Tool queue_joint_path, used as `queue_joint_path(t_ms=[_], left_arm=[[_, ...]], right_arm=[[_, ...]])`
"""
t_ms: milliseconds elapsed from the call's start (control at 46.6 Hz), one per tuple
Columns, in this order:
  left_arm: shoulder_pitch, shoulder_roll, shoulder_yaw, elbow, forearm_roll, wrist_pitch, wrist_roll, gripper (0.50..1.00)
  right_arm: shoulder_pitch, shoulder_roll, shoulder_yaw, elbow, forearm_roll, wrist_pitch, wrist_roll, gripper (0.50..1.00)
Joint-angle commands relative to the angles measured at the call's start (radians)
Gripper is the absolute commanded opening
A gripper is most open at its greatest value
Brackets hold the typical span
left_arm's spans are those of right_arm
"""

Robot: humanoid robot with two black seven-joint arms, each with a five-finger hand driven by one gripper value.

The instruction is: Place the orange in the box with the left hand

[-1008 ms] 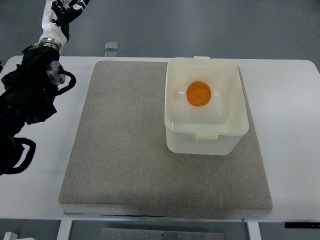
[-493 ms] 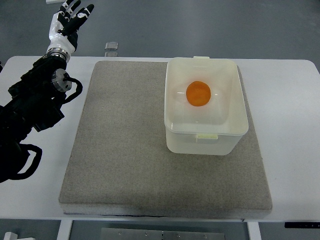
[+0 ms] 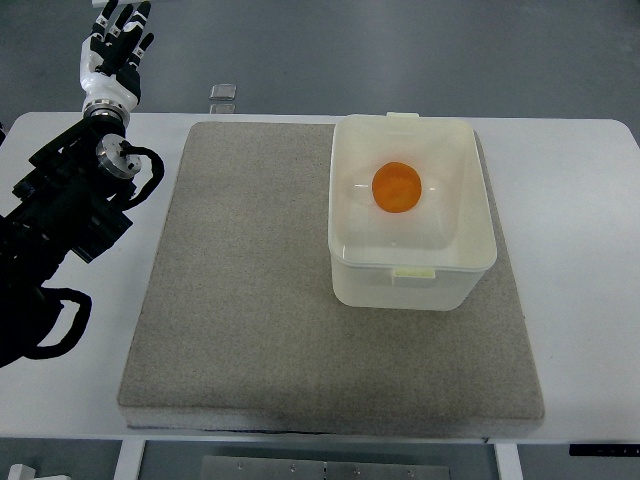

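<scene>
From above, the orange (image 3: 397,188) sits inside the white box (image 3: 412,283) on the grey mat (image 3: 240,300). Far off at the top corner, the left hand (image 3: 112,52) has straight, spread fingers and holds nothing. It should just pull away gently, keeping clear of the box

The mat (image 3: 240,300) left of the box (image 3: 412,215) lies bare; only the box's walls stand in the way

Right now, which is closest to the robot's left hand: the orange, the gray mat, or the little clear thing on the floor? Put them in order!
From the left hand, up in the far left corner:
1. Little clear thing, just right of it.
2. Gray mat, at the table's middle.
3. Orange, inside the box, right side.
</scene>
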State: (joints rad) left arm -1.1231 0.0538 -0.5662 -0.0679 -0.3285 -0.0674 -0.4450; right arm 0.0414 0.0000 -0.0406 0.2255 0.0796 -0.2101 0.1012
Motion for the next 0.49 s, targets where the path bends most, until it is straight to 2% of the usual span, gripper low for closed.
queue_joint_path(t_ms=[0, 150, 300, 472], left_arm=[[0.002, -0.005, -0.014, -0.001, -0.001, 0.011, 0.026, 0.825], [0.003, -0.011, -0.018, -0.001, -0.001, 0.000, 0.028, 0.825], [0.011, -0.014, -0.021, -0.001, -0.004, -0.106, 0.025, 0.825], [0.009, -0.012, -0.020, 0.000, -0.004, -0.106, 0.026, 0.827]], right_arm=[[0.000, 0.000, -0.001, 0.000, 0.000, 0.000, 0.000, 0.944], [0.000, 0.000, 0.001, 0.000, 0.000, 0.000, 0.000, 0.944], [0.000, 0.000, -0.001, 0.000, -0.001, 0.000, 0.000, 0.944], [0.000, 0.000, -0.001, 0.000, 0.000, 0.000, 0.000, 0.944]])
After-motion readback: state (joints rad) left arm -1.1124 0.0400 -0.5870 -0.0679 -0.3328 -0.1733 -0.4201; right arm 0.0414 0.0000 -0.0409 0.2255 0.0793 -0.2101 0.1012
